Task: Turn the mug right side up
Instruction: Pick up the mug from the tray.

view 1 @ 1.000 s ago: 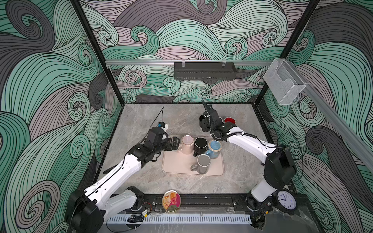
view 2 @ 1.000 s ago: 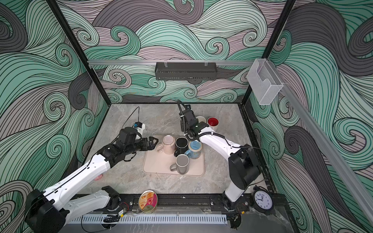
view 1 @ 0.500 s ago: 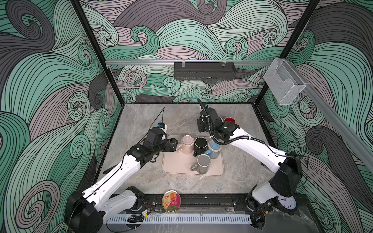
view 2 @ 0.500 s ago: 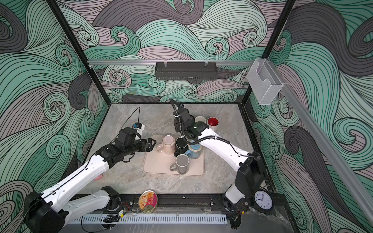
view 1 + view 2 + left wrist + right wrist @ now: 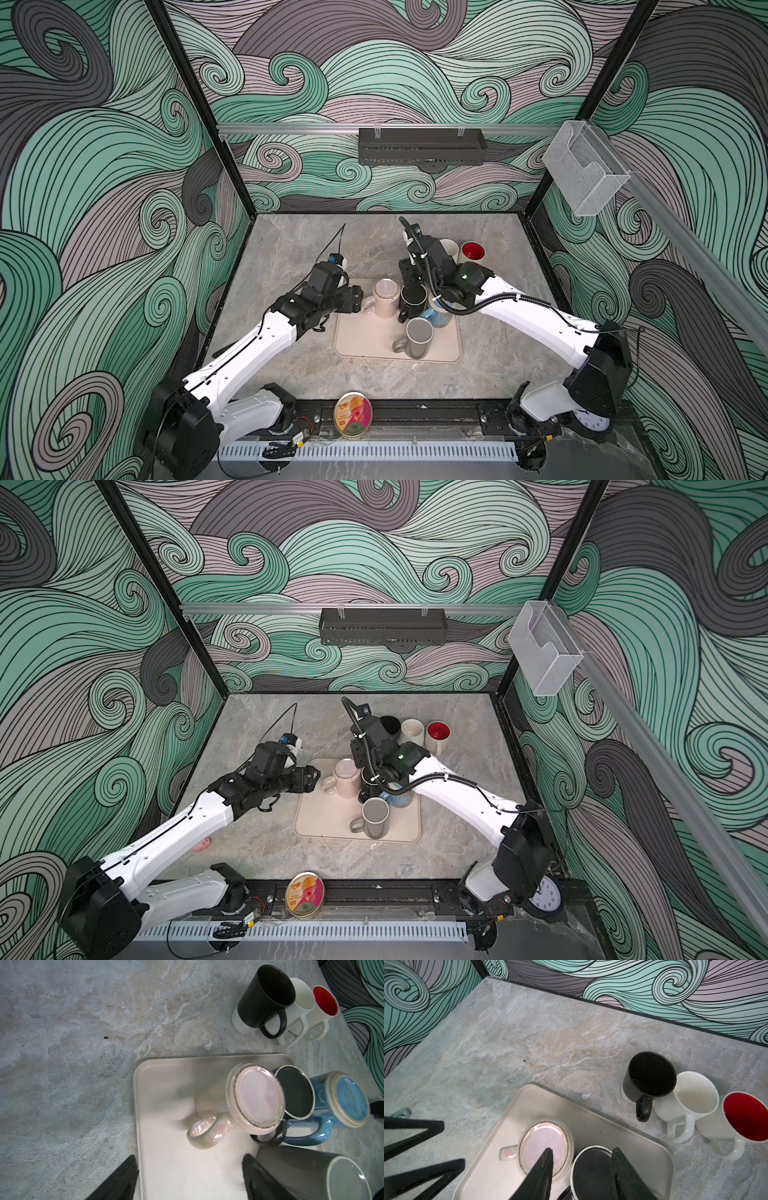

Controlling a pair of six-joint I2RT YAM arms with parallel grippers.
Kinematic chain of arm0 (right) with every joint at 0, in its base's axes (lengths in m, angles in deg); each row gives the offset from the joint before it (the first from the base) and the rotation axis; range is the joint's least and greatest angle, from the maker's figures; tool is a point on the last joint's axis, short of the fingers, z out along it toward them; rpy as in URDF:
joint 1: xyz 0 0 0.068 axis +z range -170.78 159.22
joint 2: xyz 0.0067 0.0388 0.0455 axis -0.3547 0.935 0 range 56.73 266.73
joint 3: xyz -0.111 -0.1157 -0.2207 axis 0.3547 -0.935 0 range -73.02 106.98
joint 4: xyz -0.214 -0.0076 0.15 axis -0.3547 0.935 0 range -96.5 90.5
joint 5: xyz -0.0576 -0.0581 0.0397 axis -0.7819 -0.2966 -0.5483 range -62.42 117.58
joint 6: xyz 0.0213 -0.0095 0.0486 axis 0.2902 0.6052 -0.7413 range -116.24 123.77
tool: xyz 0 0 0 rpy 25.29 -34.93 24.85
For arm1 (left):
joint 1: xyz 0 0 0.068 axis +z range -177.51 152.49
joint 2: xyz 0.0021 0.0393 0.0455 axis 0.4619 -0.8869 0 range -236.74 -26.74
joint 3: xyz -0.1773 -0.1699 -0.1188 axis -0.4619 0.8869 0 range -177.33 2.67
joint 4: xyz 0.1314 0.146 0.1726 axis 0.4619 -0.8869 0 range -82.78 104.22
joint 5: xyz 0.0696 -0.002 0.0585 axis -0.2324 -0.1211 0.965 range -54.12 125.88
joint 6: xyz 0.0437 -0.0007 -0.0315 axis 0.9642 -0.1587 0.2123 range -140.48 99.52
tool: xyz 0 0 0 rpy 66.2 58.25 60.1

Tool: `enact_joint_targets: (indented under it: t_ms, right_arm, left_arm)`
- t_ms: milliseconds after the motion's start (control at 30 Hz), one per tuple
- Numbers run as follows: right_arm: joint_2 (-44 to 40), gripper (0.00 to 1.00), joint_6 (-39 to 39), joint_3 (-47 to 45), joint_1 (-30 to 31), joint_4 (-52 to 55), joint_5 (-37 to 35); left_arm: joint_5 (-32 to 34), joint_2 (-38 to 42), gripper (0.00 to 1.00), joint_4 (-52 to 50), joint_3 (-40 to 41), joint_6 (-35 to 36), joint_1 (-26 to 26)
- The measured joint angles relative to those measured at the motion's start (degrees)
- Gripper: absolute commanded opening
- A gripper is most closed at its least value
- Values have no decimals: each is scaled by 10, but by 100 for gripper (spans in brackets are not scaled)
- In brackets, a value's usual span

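Top views both give us the grey, stone-patterned tabletop first, with the white left arm and right arm reaching in from the near edge toward a beige tray at its middle.

Four mugs stand upside down on the tray. A grey mug is nearest the front and a blue mug lies partly under the right arm. A black mug and a pearly pink mug sit at the far side. The pink mug rests on its rim with its base up, so its long axis stands upright and its mouth faces the tray. Its handle sticks out sideways toward the left arm. The black mug stands the same way, touching the pink one, with its handle toward the tray's front.

Behind the tray we see three upright mugs in a tight row: a black-and-white mug, a white mug and a red-lined mug.

Smaller again, the left fingers are spread wide with nothing between them, level with the pink mug's handle and just short of it. The right fingers point down and are also spread. One tip is over the pink mug's base, the other over the black mug's base. We cannot tell whether they touch it.

A round tin lies at the front rail.
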Motion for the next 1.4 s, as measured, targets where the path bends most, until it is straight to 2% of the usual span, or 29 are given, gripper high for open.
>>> enact_joint_targets:
  t_ms: [267, 633, 1100, 1400]
  right_arm:
    - [-41, 48, -6, -41, 10, 14, -4]
    - [-65, 49, -8, -68, 10, 14, -17]
    - [-83, 49, -8, -82, 10, 14, -22]
    - [-90, 49, -9, -87, 10, 14, -25]
  left_arm:
    - [-3, -34, 73, 13, -7, 5, 0]
    - [-70, -125, 61, 30, -56, 14, 0]
    - [-126, -145, 60, 74, -34, 15, -15]
    - [-140, -150, 54, 89, -30, 14, -21]
